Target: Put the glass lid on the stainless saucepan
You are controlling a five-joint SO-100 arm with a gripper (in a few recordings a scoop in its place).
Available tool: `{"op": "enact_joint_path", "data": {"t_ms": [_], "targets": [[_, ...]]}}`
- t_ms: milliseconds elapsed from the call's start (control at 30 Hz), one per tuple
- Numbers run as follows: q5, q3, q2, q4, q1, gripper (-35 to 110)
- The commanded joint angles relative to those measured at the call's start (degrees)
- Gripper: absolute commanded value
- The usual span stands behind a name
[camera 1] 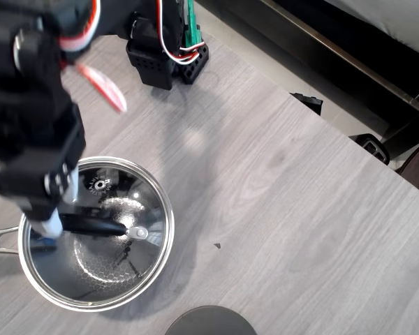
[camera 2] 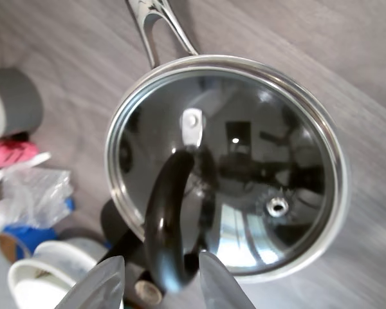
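The glass lid (camera 1: 119, 209) (camera 2: 244, 161) rests level on the stainless saucepan (camera 1: 98, 301) (camera 2: 228, 62), rims concentric. The pan's honeycomb interior shows through the glass. The pan's long steel handle (camera 1: 0, 241) (camera 2: 156, 22) points left in the overhead view. My gripper (camera 2: 161, 283) straddles the lid's black bar handle (camera 1: 91, 225) (camera 2: 170, 219). The right finger (camera 2: 222, 286) lies against the bar. A small gap shows between the bar and the left finger (camera 2: 93, 286), so the jaws stand slightly open. From above, the black arm (camera 1: 35, 125) hides the lid's left part.
A dark grey disc (camera 1: 209, 322) lies at the table's front edge, right of the pan. The arm's base (camera 1: 164, 49) stands at the back. In the wrist view a grey cylinder (camera 2: 9, 103), a pink item (camera 2: 13, 154), plastic wrap (camera 2: 35, 190) and a white cup (camera 2: 42, 277) crowd the left side.
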Motion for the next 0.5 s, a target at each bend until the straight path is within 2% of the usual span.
{"op": "enact_joint_path", "data": {"t_ms": [0,67,267,467], "targets": [[1.05,4.57,13.36,0.26,-2.29,13],[2.46,13.89,24.08,-1.14,-5.27,0],[2.72,66.45,67.32,-24.17,-18.81,0],[2.72,89.3,78.57,-28.48,-22.32,0]]}}
